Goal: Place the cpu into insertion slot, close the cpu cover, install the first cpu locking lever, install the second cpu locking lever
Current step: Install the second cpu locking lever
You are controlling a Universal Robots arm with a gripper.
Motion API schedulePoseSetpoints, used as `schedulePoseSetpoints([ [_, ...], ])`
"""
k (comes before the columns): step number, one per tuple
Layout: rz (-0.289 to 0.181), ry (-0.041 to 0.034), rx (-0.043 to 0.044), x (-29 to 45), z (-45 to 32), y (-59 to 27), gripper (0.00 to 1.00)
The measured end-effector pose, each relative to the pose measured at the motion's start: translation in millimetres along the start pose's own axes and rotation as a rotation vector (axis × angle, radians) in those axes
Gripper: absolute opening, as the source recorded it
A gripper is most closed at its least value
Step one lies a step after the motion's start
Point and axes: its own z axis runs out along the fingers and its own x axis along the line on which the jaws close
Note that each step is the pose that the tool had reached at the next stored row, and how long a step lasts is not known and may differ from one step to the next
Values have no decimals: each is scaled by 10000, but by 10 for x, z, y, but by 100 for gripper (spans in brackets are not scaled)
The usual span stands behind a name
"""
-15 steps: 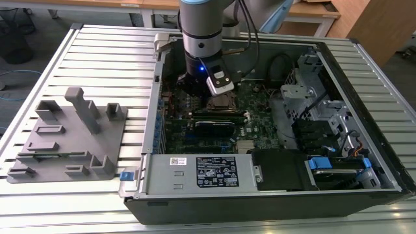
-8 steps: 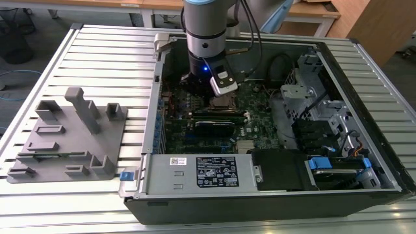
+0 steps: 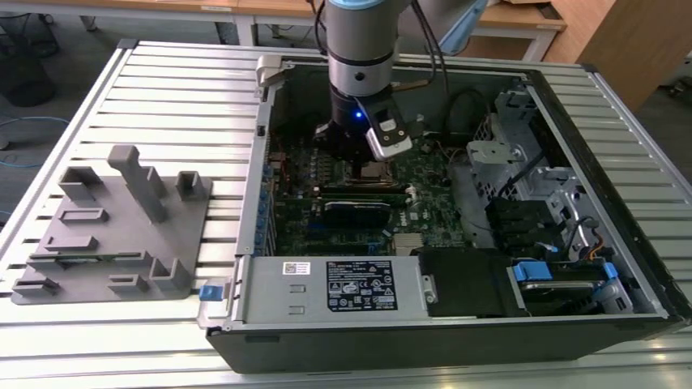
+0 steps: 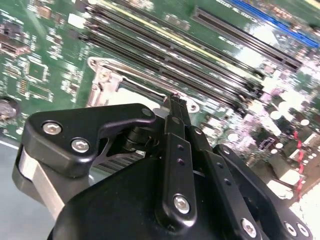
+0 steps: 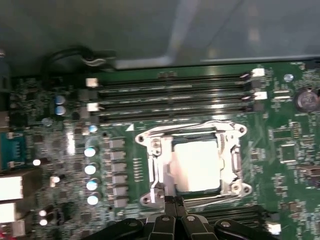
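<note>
resting in one insertion slot point(image 5: 197, 167), one cpu point(image 5: 197, 162) under one cpu cover point(image 5: 159, 165); claw point(image 5: 174, 201) pressed together

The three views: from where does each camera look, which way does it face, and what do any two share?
Exterior view: off the arm, above the open computer case, looking down; the arm shows.
First wrist view: on the arm, facing the cpu under the cpu cover; the tool shows.
Second wrist view: on the arm, behind the tool.
Both wrist views share cover and tool.
</note>
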Motion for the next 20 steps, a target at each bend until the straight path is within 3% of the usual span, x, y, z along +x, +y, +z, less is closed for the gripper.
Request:
schedulePoseSetpoints([
  [5,6,2,-1,-131,14,14,11],
  [8,5,3,0,-171,20,30,11],
  [16,6,2,1,-161,30,220,11],
  [20,-113,6,-9,-161,32,235,11],
])
